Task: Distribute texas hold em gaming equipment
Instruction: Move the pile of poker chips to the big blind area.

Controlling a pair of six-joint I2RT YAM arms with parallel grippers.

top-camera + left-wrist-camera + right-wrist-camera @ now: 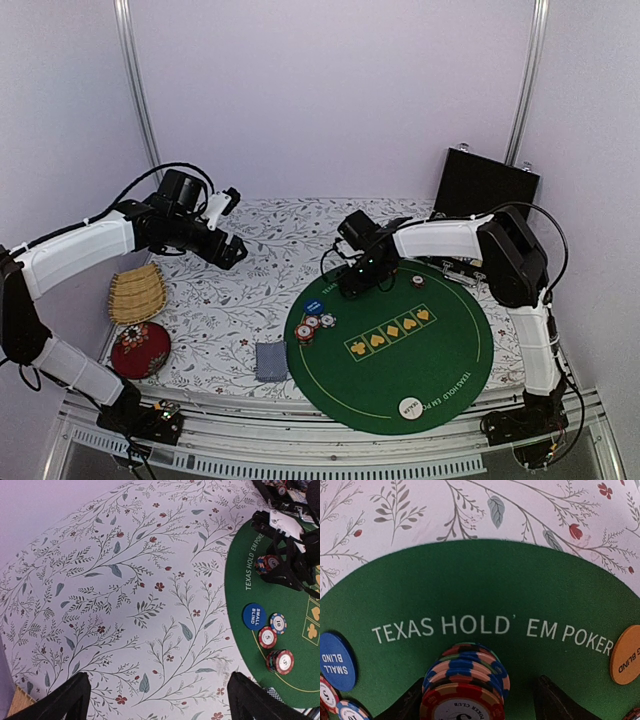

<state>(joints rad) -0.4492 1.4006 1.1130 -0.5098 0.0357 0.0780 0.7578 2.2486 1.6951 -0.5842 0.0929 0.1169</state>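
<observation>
A mixed stack of poker chips (462, 685) stands on the green Texas Hold'em mat (480, 590) near its far left edge. My right gripper (480, 680) is down around the stack. Its left finger is against the chips and a gap shows before the right finger (560, 705), so it is open. From above, that right gripper (352, 285) sits low over the mat (440, 370). A blue small-blind disc (335, 660) and an orange disc (626, 655) flank it. More chips (305, 325) lie close by. My left gripper (157, 705) hangs open and empty over the floral cloth (125, 580).
A grey-blue card (270, 360) lies on the cloth beside the mat. A white disc (410, 407) rests at the mat's near edge and one chip (417, 281) farther back. The straw basket (135, 293) and red cushion (140, 348) are at left, an open black case (483, 185) at back right.
</observation>
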